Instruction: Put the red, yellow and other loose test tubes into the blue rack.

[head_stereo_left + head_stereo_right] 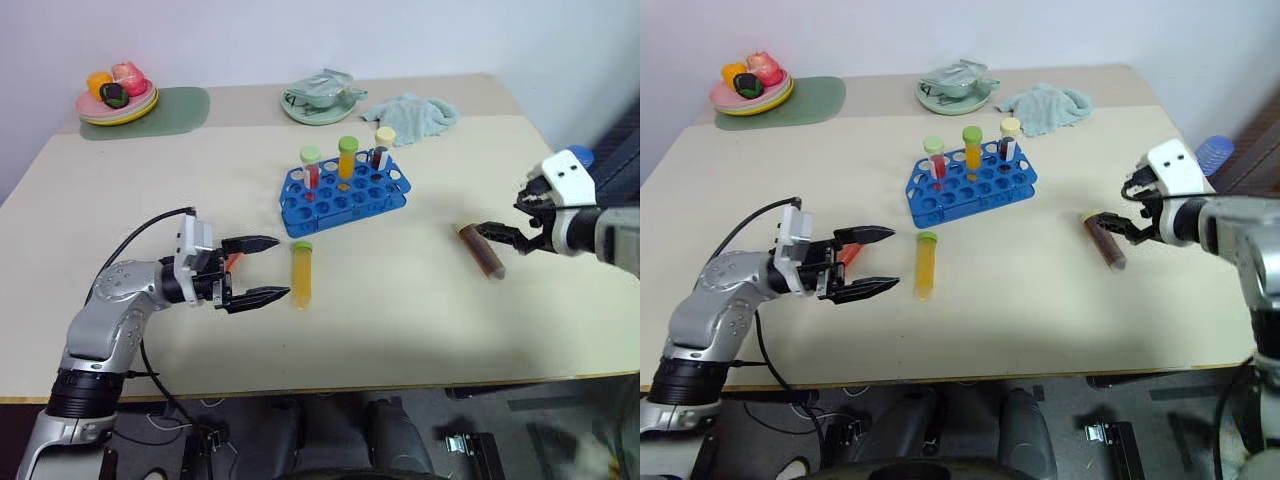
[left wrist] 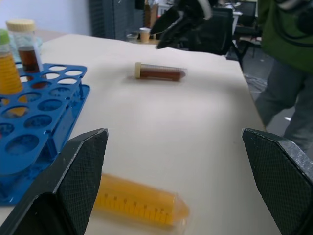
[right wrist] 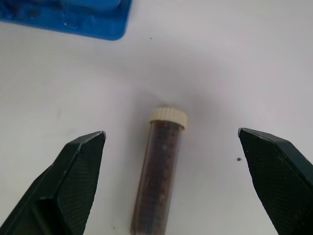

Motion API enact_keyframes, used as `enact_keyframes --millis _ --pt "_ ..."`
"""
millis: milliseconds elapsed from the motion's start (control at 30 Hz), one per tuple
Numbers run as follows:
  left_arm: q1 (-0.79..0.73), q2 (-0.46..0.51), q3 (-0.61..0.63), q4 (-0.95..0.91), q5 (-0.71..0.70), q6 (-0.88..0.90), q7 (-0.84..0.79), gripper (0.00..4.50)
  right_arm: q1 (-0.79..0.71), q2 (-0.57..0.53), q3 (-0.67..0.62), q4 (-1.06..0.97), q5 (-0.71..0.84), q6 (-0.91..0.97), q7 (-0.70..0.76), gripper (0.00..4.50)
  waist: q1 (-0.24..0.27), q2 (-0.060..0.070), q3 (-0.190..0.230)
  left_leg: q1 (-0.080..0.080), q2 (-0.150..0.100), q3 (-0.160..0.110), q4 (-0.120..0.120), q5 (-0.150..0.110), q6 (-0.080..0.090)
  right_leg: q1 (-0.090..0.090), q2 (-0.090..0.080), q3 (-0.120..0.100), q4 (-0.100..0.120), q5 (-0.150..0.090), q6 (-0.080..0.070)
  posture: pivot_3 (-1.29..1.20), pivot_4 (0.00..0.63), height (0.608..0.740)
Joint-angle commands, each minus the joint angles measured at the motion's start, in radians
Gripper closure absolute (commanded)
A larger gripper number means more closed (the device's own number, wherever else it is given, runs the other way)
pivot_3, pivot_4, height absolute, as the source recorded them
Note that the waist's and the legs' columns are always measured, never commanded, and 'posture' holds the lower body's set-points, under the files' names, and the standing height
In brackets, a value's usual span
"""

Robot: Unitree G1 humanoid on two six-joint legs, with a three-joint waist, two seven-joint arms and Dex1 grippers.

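Note:
The blue rack (image 1: 343,192) stands mid-table with three capped tubes upright in it: a red one (image 1: 311,167), an orange one (image 1: 347,157) and a dark one (image 1: 382,147). A loose yellow tube (image 1: 301,274) with a green cap lies in front of the rack. My left gripper (image 1: 283,267) is open and level, its fingertips just left of that tube. A sliver of red shows behind its fingers; I cannot tell what it is. A loose brown tube (image 3: 161,181) with a cream cap lies to the right, between the open fingers of my right gripper (image 1: 497,240), which hovers over it without touching.
At the back of the table stand a plate of toy food (image 1: 117,97) on a green mat (image 1: 170,108), a green dish (image 1: 320,100) and a teal cloth (image 1: 412,115). A person in green (image 2: 288,29) stands at the table's front edge.

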Motion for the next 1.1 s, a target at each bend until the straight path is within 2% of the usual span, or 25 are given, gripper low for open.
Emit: enact_keyframes --millis 33,200,367,600,900,1000,1100 --pt "-0.014 -0.011 -0.011 -0.016 0.002 -0.013 -0.007 0.04 -0.15 0.01 0.119 0.164 -0.055 0.061 0.05 0.07 -0.001 0.0 0.0 -0.002 0.0 0.001 0.0 0.0 0.0 -0.002 0.0 0.0 0.0 0.0 0.0 0.0 0.15 0.74" --pt "-0.005 -0.021 -0.028 -0.031 0.014 -0.024 -0.005 0.04 -0.29 0.054 0.239 0.371 -0.129 0.064 0.102 0.07 -0.003 0.0 0.0 -0.01 0.0 0.0 0.003 0.004 -0.006 -0.011 0.0 0.0 0.002 0.0 0.0 0.0 0.15 0.74" --pt "0.009 -0.009 -0.042 -0.047 0.033 -0.041 -0.023 0.04 -0.366 0.091 0.311 0.493 -0.189 0.042 0.15 0.07 -0.006 0.0 0.0 -0.01 0.0 0.001 0.003 0.004 -0.007 -0.011 0.0 0.0 0.003 0.0 0.0 0.0 0.15 0.74" --pt "0.02 -0.001 -0.042 -0.09 0.028 -0.025 -0.013 0.04 -0.451 0.169 0.359 0.653 -0.26 -0.003 0.214 0.07 -0.022 0.0 0.0 -0.01 0.0 0.0 0.002 0.004 -0.007 -0.012 0.0 0.0 0.003 0.001 0.0 0.0 0.15 0.74" --pt "0.06 0.008 -0.031 -0.147 0.018 -0.007 0.012 0.04 -0.479 0.24 0.378 0.782 -0.341 -0.071 0.25 0.07 -0.025 0.0 0.0 -0.01 0.0 0.0 0.002 0.004 -0.007 -0.012 0.0 0.0 0.004 0.001 0.0 0.0 0.15 0.74" --pt "0.068 0.01 -0.028 -0.159 0.013 -0.002 0.025 0.0 -0.486 0.262 0.374 0.821 -0.364 -0.097 0.254 1.31 -0.026 0.0 0.0 -0.01 0.0 0.0 0.002 0.004 -0.007 -0.012 0.0 0.0 0.004 0.001 0.0 0.0 0.15 0.74" --pt "0.072 0.014 -0.026 -0.165 0.011 0.0 0.032 0.0 -0.49 0.278 0.37 0.841 -0.384 -0.113 0.265 2.88 -0.03 0.001 0.0 -0.01 0.0 0.0 0.002 0.004 -0.008 -0.012 0.001 0.0 0.004 0.001 0.0 0.0 0.15 0.74"
